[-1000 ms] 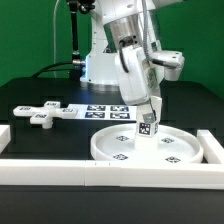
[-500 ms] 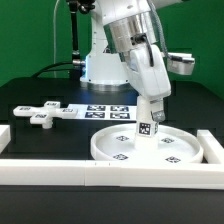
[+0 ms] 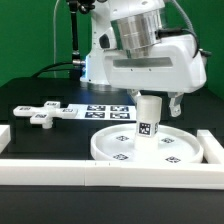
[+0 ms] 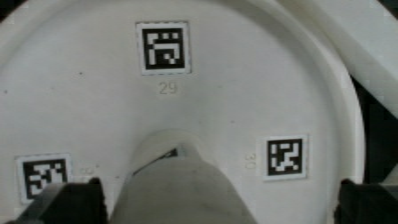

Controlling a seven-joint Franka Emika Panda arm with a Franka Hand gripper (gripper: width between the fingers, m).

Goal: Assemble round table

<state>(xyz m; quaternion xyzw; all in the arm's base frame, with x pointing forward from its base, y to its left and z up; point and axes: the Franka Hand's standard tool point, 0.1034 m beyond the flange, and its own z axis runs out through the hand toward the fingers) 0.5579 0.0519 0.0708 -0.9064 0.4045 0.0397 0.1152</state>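
Two parts of the round table stand together near the table's (image 3: 40, 140) front edge. The disc (image 3: 97, 148) lies flat with its rim up, just inside the front border wall (image 3: 60, 172), and the cylinder leg (image 3: 148, 118) stands upright on the disc's middle. The cross-shaped foot (image 3: 38, 114) lies toward the table's edge at the exterior view's left, well apart from the disc. The marker board (image 3: 105, 111) lies between the foot and the disc.

The gripper (image 4: 217, 198) hangs over the leg with its jaws spread wide. In the wrist view we see a fingertip (image 4: 63, 200) on either side of the leg with a clear gap, so we judge that it has hold of nothing.

We cannot tell from these pictures whether the leg is fully seated in the disc or only resting in its socket, and that is our main worry. If it is loose, a sideways move of the arm could let a finger clip the leg and tip it over onto the disc. The same could happen if the arm rises at a slant. A firmer knock could also slide the disc along the front wall, and a later approach would then come down off centre. The foot also has to be carried across the table. If it is set on a leg that is not square, it could jam or fall off.
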